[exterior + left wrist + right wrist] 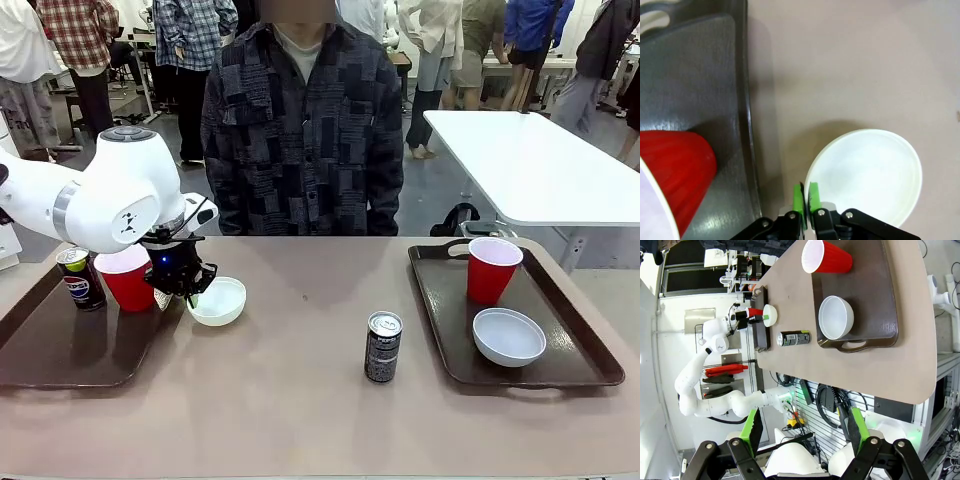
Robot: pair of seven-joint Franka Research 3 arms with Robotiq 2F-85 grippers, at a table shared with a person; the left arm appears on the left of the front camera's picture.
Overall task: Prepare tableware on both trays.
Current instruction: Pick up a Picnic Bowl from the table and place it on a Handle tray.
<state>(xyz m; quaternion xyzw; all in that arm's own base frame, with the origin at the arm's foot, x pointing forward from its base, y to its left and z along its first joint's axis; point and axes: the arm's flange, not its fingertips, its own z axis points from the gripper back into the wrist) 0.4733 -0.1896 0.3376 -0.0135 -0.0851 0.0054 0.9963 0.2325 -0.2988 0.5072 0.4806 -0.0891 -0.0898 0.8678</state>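
One white bowl (225,302) is sitting on the tabletop (300,410), just beside the right rim of the left tray (40,355). The left tool (805,192) is pinching the bowl's tray-side edge, so the tray is lying immediately leftward. The right tool (803,412) is hanging spread, well apart.

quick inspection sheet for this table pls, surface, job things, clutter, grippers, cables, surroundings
surface: beige tabletop, one small dark speck near the middle
job's things: left dark brown rectangular tray holds black Pepsi can and red plastic cup; small round white bowl beside it, off the tray; black can upright between the trays; right tray holds second red cup and second white bowl
clutter: nothing seen
grippers: left gripper shut on the first bowl's rim; right gripper open, empty, high above the table
cables: black cables on a rack beside the table
surroundings: person in dark patterned shirt at far side; white table behind
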